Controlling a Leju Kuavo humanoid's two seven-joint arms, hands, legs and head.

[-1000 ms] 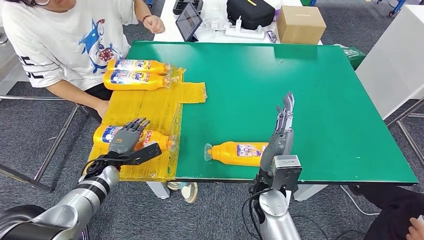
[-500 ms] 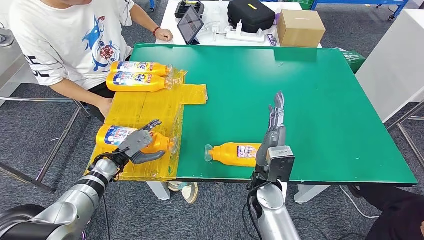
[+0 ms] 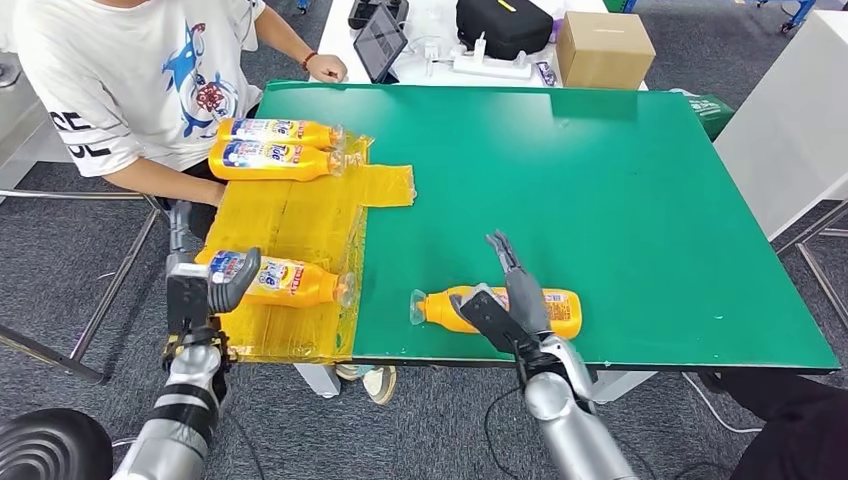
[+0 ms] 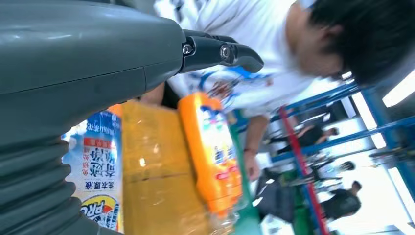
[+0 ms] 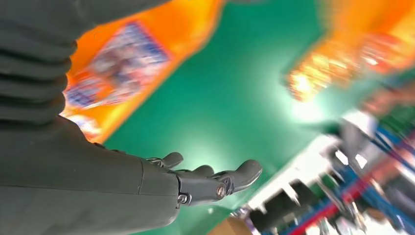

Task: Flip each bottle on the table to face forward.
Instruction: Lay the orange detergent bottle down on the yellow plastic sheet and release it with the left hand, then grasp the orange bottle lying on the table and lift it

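Two hands above bottles: right hand (image 3: 505, 300), fingers spread, rests over the near-centre bottle (image 3: 495, 308); left hand (image 3: 215, 283) hovers, open, above the near-left bottle (image 3: 290, 282). Recommend rolling gently, label up.

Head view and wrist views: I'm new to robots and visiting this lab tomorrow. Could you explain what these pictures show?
This is a humanoid robot with two silver arms ending in fingered hands. The wide picture looks down from its head; the close-ups come from cameras at each wrist. On the green table, a yellow sheet carries two far bottles and a near bottle, which the left hand hovers above. The right hand reaches, open, over the lone bottle. A person sits alongside.
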